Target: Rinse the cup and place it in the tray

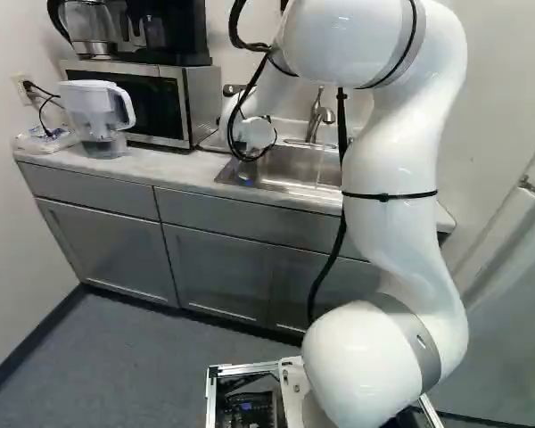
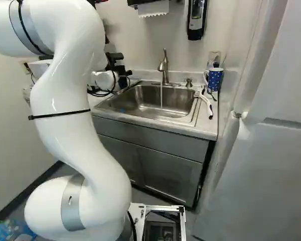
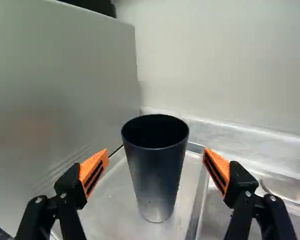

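While the black two-fingered gripper (image 3: 156,150) gapes open, the tall, tapered black cup (image 3: 157,175) stands upright in the shallow metal tray (image 3: 110,200), ahead and centred on its gap.

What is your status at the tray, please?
Jaws open, gap on either side of the cup. Cup upright in the tray. Nothing seen blocking the cup, but microwave close beside the tray. Faucet running.
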